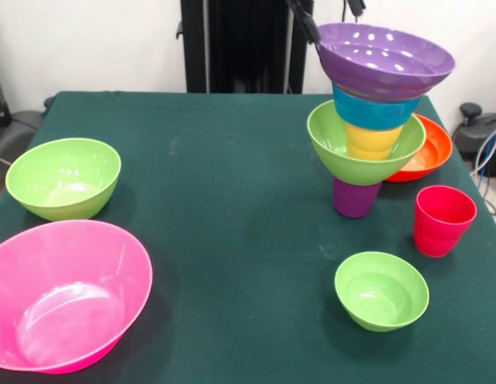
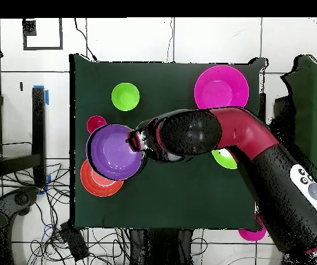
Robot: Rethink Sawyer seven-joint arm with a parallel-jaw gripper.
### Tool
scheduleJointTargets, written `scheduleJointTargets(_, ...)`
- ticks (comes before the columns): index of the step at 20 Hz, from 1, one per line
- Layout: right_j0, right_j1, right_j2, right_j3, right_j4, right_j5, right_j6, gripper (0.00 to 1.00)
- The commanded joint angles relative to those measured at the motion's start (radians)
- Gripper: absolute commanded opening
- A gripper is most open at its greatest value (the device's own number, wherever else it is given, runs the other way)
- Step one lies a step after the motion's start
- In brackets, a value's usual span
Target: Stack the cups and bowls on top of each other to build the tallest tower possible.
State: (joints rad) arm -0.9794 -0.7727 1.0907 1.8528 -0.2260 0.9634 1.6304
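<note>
The tower stands at the right in the front view: a purple cup (image 1: pixel 356 200) as base, then a lime green bowl (image 1: pixel 338 148), a yellow-orange cup (image 1: pixel 373 142), a blue bowl (image 1: pixel 374 112) and a wide purple bowl (image 1: pixel 386 58) on top, tilted. My gripper (image 1: pixel 314 36) comes down from above and is open at the purple bowl's left rim. From overhead the gripper (image 2: pixel 135 143) sits at the purple bowl's (image 2: pixel 115 152) right rim. The red cup (image 1: pixel 444 221) stands upright on the table, right of the tower.
An orange-red bowl (image 1: pixel 430 150) lies behind the tower. A small green bowl (image 1: pixel 382 290) sits at the front right, a green bowl (image 1: pixel 64 178) at the left, and a large pink bowl (image 1: pixel 64 296) at the front left. My arm (image 2: pixel 209 134) spans the table overhead.
</note>
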Motion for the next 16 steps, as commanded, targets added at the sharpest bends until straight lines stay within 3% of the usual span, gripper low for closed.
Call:
scheduleJointTargets(1,0.018,-0.013,-0.033,-0.181,-0.099,0.252,-0.306,1.0)
scheduleJointTargets(4,-0.011,0.005,-0.01,-0.254,-0.104,0.309,-0.365,1.0)
scheduleJointTargets(9,-0.038,0.021,-0.008,-0.301,-0.147,0.335,-0.367,1.0)
scheduleJointTargets(16,-0.034,0.1,-0.038,-0.308,-0.271,0.187,-0.351,1.0)
